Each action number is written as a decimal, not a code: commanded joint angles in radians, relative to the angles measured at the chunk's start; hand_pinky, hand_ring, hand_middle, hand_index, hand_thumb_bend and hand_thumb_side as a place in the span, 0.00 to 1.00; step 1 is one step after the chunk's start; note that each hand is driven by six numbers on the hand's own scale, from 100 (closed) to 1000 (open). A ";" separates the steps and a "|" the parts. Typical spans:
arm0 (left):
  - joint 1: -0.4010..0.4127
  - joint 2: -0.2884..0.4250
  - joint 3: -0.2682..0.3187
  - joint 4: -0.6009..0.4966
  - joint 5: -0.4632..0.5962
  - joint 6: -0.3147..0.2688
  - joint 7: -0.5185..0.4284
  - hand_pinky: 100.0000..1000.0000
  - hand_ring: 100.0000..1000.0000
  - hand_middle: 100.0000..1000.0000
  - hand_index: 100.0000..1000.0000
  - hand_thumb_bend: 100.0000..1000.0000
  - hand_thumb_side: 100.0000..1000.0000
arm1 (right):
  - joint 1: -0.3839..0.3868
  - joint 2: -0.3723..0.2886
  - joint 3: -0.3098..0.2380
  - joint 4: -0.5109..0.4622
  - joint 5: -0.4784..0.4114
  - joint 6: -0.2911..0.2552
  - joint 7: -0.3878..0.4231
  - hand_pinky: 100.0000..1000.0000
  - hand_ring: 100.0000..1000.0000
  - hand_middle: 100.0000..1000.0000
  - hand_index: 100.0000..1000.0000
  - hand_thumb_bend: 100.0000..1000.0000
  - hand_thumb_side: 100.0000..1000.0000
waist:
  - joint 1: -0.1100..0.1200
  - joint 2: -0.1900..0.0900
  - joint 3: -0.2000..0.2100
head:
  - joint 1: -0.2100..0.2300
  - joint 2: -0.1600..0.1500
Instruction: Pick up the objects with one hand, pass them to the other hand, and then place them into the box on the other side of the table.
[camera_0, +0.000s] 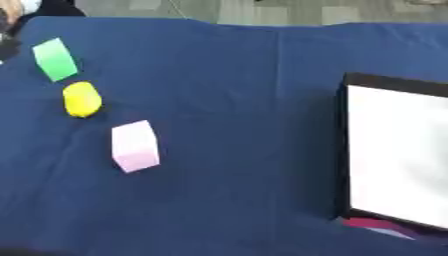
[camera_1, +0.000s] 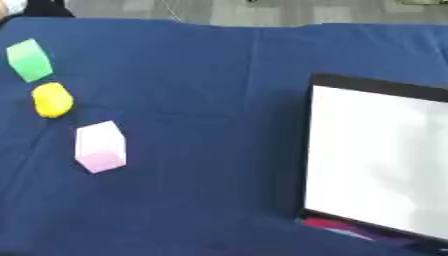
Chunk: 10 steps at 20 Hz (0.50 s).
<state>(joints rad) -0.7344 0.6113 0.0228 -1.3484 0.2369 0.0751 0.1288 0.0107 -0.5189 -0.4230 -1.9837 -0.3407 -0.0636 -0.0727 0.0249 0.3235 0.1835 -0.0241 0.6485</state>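
Blue cloth covers the surface (camera_0: 227, 75) from edge to edge, with grey floor beyond its far side. I see neither hand in either view, so I cannot tell how their fingers stand. On my left three objects lie in a slanting row: a green block (camera_0: 55, 59) farthest, a rounded yellow piece (camera_0: 81, 99) just below it, then a pale pink block (camera_0: 135, 146) nearest me. Well apart, at the right, sits the box (camera_1: 359, 84), dark-rimmed with a white inside.

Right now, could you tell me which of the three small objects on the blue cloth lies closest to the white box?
The pale pink block. It sits nearest the white box, while the yellow rounded object and green block lie farther left.
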 joint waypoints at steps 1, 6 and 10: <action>-0.083 0.123 -0.026 0.097 -0.058 0.028 -0.084 0.81 0.68 0.65 0.85 0.53 0.49 | 0.002 -0.049 0.000 -0.016 -0.008 -0.015 0.005 0.85 0.91 0.71 0.99 0.00 0.28 | 0.014 -0.003 -0.004 | 0.025 -0.011; -0.214 0.191 -0.063 0.245 -0.254 0.042 -0.322 0.83 0.73 0.69 0.85 0.62 0.43 | 0.011 -0.057 0.006 -0.016 0.008 -0.040 0.011 0.85 0.90 0.70 0.98 0.00 0.28 | 0.013 0.009 -0.017 | 0.051 -0.026; -0.309 0.203 -0.063 0.340 -0.465 0.018 -0.491 0.82 0.74 0.69 0.84 0.72 0.32 | 0.012 -0.055 0.013 -0.016 0.030 -0.055 0.016 0.85 0.90 0.70 0.98 0.00 0.28 | 0.011 0.025 -0.035 | 0.049 -0.040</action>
<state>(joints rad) -1.0206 0.7661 -0.0466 -1.0247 -0.1717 0.0998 -0.3166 0.0234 -0.5419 -0.4057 -1.9837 -0.3206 -0.1108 -0.0575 0.0272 0.3529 0.1462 0.0216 0.6232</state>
